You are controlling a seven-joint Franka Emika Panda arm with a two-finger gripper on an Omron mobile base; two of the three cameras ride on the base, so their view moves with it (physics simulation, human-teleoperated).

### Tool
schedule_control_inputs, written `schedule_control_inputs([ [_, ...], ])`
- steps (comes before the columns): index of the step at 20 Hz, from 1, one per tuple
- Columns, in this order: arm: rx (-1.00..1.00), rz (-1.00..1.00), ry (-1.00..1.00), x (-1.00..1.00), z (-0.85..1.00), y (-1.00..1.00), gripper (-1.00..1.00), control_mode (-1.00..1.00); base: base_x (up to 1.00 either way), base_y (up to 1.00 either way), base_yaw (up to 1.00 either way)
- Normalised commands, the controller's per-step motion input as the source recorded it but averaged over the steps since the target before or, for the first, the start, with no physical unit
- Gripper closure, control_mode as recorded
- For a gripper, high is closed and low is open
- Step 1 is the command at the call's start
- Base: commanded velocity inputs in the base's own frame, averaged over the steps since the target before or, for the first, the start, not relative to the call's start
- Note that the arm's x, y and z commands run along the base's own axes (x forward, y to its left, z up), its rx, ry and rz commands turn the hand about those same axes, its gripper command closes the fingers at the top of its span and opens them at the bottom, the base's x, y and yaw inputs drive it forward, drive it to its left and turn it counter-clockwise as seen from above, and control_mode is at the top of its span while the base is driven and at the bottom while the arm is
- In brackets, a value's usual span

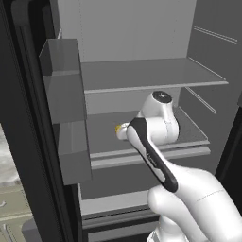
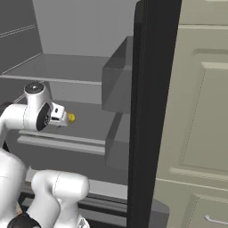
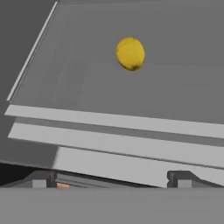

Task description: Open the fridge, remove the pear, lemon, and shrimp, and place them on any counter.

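Observation:
The fridge [image 1: 23, 118] stands open, its grey inside in front of me. The lemon [image 3: 130, 53], small and bright yellow, lies on the middle shelf [image 3: 183, 87]. It peeks out beside my wrist in the left base view [image 1: 117, 128] and just past my hand in the right base view [image 2: 71, 117]. My gripper [image 3: 113, 179] is open in front of that shelf's front edge, short of the lemon, with nothing between its fingertips [image 3: 43, 178]. A thin orange sliver [image 3: 62, 185] shows below the shelf edge; I cannot tell whether it is the shrimp. The pear is out of view.
Door bins [image 1: 64, 80] jut from the open left door, and more bins [image 2: 118, 80] from the right door [image 2: 151, 111]. An upper shelf [image 1: 151, 73] hangs above my hand. A beige cabinet panel [image 2: 200, 111] is right of the fridge. A strip of counter [image 1: 4, 165] shows at far left.

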Motion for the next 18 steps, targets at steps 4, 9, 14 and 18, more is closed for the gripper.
schedule_control_inputs([
  [4, 0.0, -0.01, 0.08, 0.59, -0.21, 0.0, -1.0, -1.0, 0.0, 0.0, 0.0],
  [9, -0.02, 0.0, 0.03, 0.53, -0.31, 0.0, -1.0, -1.0, 0.0, 0.0, 0.0],
  [14, -0.02, 0.0, 0.0, 0.35, -0.37, 0.0, -1.0, -1.0, 0.0, 0.0, 0.0],
  [18, 0.0, 0.0, 0.0, 0.25, -0.22, 0.0, -1.0, -1.0, 0.0, 0.0, 0.0],
])
